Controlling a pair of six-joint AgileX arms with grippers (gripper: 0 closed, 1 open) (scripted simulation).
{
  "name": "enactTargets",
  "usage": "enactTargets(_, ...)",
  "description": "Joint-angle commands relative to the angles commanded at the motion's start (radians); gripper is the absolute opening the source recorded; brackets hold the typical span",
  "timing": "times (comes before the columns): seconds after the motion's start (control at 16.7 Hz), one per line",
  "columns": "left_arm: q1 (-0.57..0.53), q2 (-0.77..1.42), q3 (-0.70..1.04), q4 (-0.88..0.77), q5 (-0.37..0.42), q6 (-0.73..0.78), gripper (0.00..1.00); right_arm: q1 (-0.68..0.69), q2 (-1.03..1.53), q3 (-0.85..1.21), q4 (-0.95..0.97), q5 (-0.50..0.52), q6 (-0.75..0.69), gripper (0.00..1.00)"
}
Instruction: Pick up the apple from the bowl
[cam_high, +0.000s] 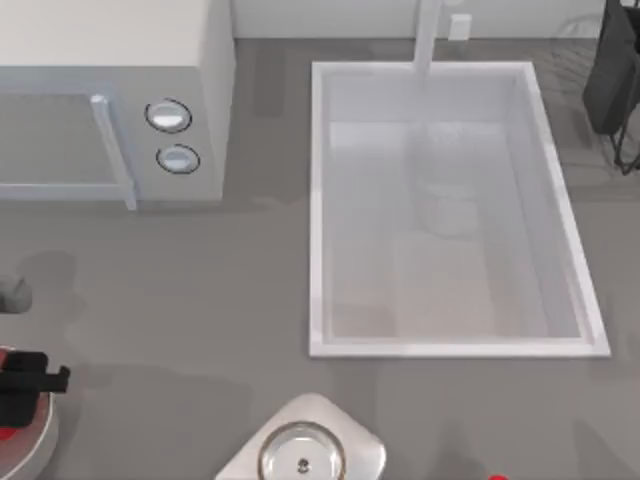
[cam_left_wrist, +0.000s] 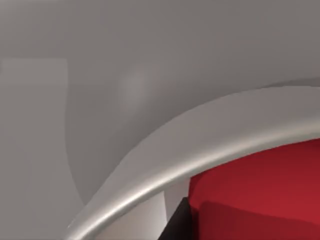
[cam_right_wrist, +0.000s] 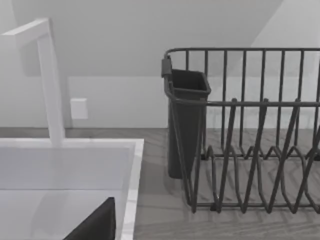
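no readable text, no labels (anywhere)

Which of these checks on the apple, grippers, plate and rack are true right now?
The apple lies in the bowl. True.
The left gripper hangs over the sink. False: it is over the bowl, at the table's left edge.
The silvery plate lies in the sink. False: it sits on the counter.
A dish rack stands beside the sink. True.
The right gripper is at the bowl. False: it is by the sink, facing the dish rack.
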Motion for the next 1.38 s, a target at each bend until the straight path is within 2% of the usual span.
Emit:
enactTargets(0.78,0.000,0.000,0.000,0.000,0.000,0.000,0.02,0.000,0.000,0.000,0.000,0.000,0.000,1.00)
enactTargets(1.26,0.000,0.000,0.000,0.000,0.000,0.000,0.00,0.000,0.000,0.000,0.000,0.000,0.000,1.00)
enactTargets(1.32,0.003,-0.162,0.033,-0.143,-0.011,0.045,0.00,0.000,0.000,0.000,0.000,0.000,0.000,1.00)
enactTargets(1.38,0.003,-0.161,0.035,-0.145,-0.011,0.045,0.00,0.000,0.000,0.000,0.000,0.000,0.000,1.00)
